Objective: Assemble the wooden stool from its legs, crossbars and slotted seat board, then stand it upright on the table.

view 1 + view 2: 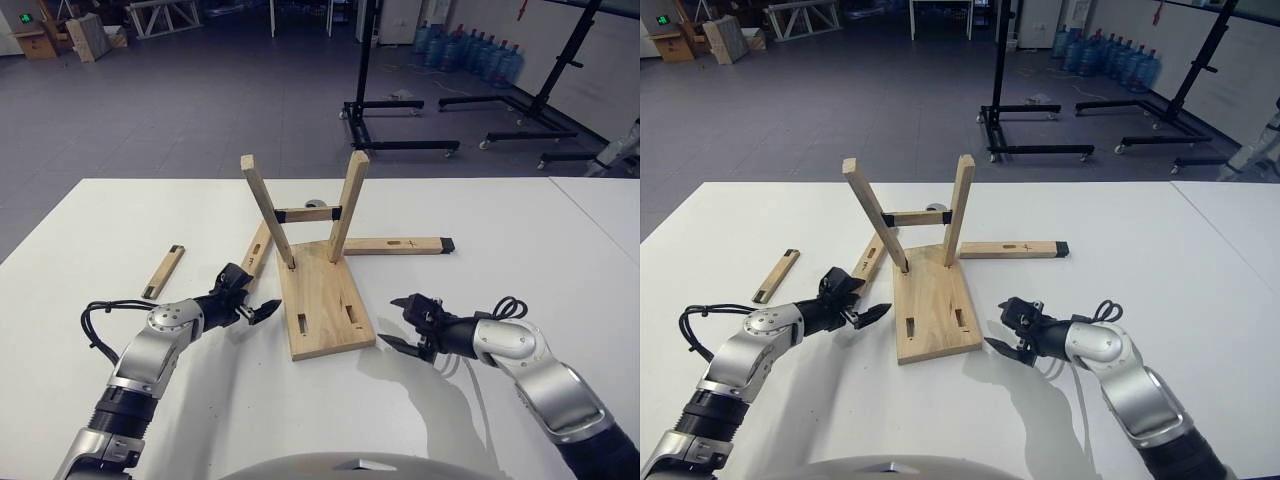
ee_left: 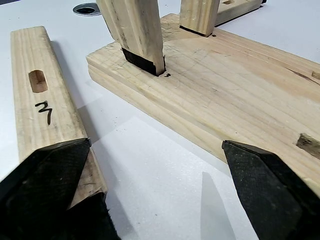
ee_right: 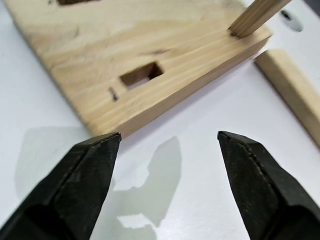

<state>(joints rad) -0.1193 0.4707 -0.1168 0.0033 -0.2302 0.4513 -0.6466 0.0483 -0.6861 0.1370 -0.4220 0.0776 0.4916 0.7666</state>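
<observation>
loose leg (image 2: 47,75): we read one handwritten black figure just under its slot. It looks like a 7 or maybe a 2, and we cannot decide which.
seat board (image 3: 100,45): we see a short pen stroke beside the open slot, but we cannot read it as a letter or number.
lying leg (image 1: 400,245): we see a small dark mark like a cross, too small to read.
green sign (image 1: 25,17): it is lit, on the far wall; we cannot read it.

The seat board (image 1: 322,300) and legs (image 1: 264,205) are pale, unvarnished wood with visible grain, the leg ends banded in matt black tape (image 2: 142,60), the desk (image 1: 520,230) is smooth matt white, and the left hand (image 1: 262,311) and right hand (image 1: 389,320) have black, finely textured matt fingers (image 3: 90,175) on silvery metal arms (image 1: 150,350).
</observation>
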